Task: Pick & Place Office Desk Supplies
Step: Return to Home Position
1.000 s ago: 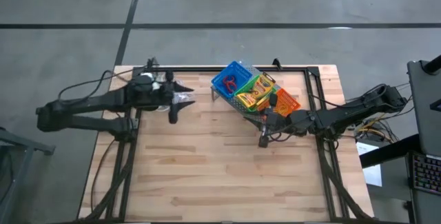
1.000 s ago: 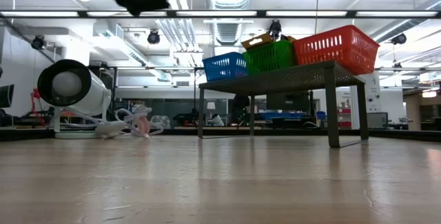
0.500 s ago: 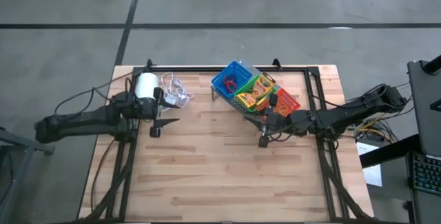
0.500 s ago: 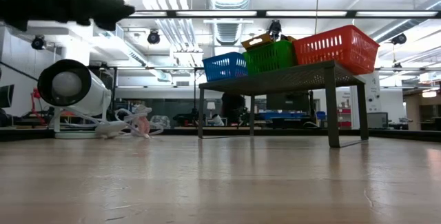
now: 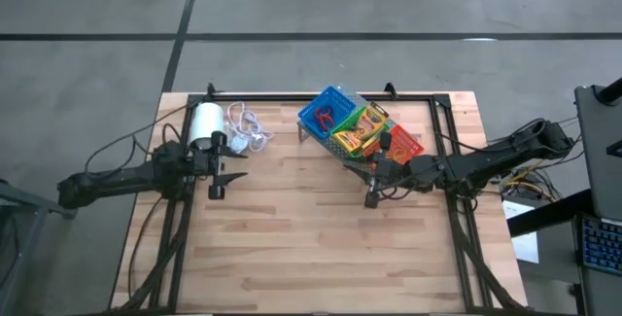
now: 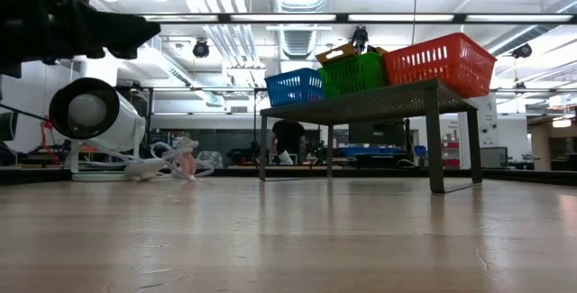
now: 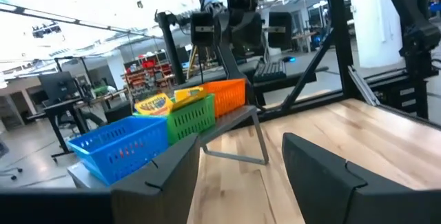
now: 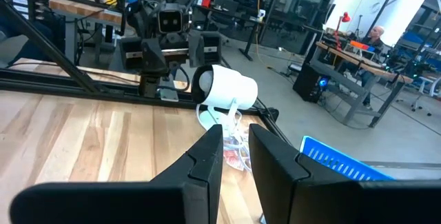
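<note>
Three small bins stand in a row on top of the grey rack (image 5: 342, 153) at the far middle of the table: blue (image 5: 326, 112), green (image 5: 362, 131) and red-orange (image 5: 401, 147). Yellow-and-green crayon boxes (image 7: 155, 104) lie in the green bin, and red scissors lie in the blue one. My left gripper (image 5: 228, 180) hovers open above the table's left part, pointing level toward the rack, with nothing between its fingers. My right gripper (image 5: 371, 192) hangs just in front of the rack, its fingers a little apart (image 8: 236, 162) and empty.
A white lamp (image 5: 206, 122) with a loose white cord (image 5: 248, 131) lies at the far left, just beyond my left gripper. A dark frame rail (image 5: 292, 98) runs along the far edge. Bare wood fills the table's near half (image 5: 311, 248).
My left gripper has sunk and drawn back from beside the white lamp toward the table's left and near edges. It has tipped up from a downward slant to level and has stayed open. The lamp, once partly covered by it, shows almost fully.
</note>
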### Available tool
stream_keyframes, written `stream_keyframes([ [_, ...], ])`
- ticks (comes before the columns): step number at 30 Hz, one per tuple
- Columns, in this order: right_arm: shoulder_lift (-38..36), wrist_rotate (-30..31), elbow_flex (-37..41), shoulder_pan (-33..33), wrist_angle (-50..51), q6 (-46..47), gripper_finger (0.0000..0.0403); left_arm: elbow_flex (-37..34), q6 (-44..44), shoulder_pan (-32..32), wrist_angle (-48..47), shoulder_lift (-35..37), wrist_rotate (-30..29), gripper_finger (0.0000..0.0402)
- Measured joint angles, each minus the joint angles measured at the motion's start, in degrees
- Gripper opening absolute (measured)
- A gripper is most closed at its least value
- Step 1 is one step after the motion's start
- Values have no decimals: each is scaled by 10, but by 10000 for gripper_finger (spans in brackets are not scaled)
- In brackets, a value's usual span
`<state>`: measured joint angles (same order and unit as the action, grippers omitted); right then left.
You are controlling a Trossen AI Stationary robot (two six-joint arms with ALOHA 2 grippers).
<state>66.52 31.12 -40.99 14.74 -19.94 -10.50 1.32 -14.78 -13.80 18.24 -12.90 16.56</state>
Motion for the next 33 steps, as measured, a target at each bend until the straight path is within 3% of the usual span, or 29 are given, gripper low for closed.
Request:
stream_keyframes([
  [5,0,0,0,0,0,0,68,-11,-10,0,-2,13,6,209],
  [11,0,0,0,0,0,0,68,-11,-50,0,-23,35,75,209],
  [20,0,0,0,0,0,0,68,-11,-53,0,-112,131,75,209],
  [33,0,0,0,0,1,0,68,-11,-78,0,-141,128,71,210],
])
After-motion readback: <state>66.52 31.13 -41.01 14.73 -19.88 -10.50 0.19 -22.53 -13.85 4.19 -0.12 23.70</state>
